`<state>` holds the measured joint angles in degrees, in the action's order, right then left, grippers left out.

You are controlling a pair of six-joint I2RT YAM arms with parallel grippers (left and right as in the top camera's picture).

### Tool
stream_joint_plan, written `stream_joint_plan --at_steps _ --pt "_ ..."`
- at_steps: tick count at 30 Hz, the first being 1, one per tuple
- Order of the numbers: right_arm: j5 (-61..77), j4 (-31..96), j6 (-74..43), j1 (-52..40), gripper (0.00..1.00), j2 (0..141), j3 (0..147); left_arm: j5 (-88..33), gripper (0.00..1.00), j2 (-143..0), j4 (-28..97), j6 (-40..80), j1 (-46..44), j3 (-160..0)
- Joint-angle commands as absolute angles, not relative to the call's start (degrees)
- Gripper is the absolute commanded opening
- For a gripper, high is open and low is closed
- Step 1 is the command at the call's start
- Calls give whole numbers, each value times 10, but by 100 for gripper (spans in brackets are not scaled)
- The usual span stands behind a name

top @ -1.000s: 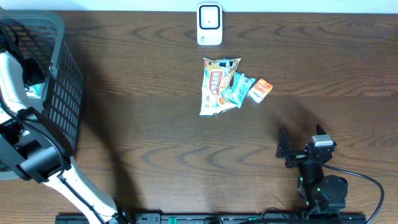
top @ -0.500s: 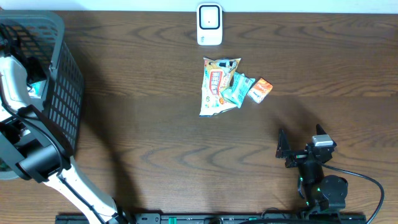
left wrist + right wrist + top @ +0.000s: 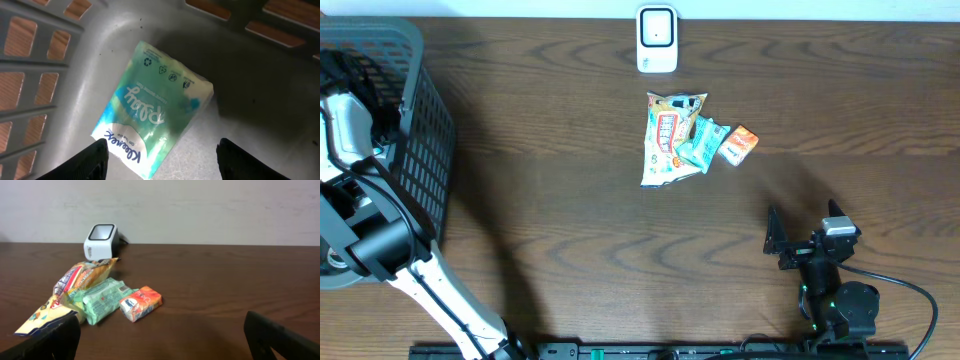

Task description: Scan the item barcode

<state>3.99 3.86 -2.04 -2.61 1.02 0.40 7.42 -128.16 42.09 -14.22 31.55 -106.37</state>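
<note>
A teal and white Kleenex tissue pack (image 3: 150, 120) lies flat on the grey floor of the basket (image 3: 260, 130). My left gripper (image 3: 161, 156) hangs open just above the pack's near end, one finger on each side, touching nothing. In the overhead view the left arm reaches down into the basket (image 3: 425, 130) at the far left, and its fingers are hidden there. The white barcode scanner (image 3: 657, 38) stands at the table's back middle. My right gripper (image 3: 804, 236) rests open and empty near the front right, facing the scanner (image 3: 101, 241).
Three scanned-looking packs lie in a cluster below the scanner: a yellow snack bag (image 3: 668, 138), a green pack (image 3: 702, 142) and a small orange pack (image 3: 739, 145). The right wrist view shows them ahead to the left. Basket walls rise close round my left gripper.
My left arm has moved lower inside the basket. The right arm and the packs on the table have not moved.
</note>
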Motion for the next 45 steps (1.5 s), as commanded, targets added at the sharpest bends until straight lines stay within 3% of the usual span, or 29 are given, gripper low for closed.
stream_joint_plan --at_steps 1,18,21,22,24,34,45 --pt "35 41 -12 -31 99 8 3 85 69 -1287 411 -161 321 -1061" --pt "35 41 -12 -31 99 8 3 82 60 -1287 373 -165 331 -1013" --pt "35 41 -12 -31 99 8 3 83 42 -1287 373 -165 332 -1013" --pt "35 41 -12 -31 99 8 3 86 28 -1287 374 -165 332 -1013" --pt "35 41 -12 -31 99 8 3 88 8 -1285 378 -165 332 -1013" --pt "35 41 -12 -31 99 8 3 91 7 -1214 415 -112 332 -1014" --pt "35 41 -12 -31 99 8 3 90 7 -1011 479 67 332 -1014"
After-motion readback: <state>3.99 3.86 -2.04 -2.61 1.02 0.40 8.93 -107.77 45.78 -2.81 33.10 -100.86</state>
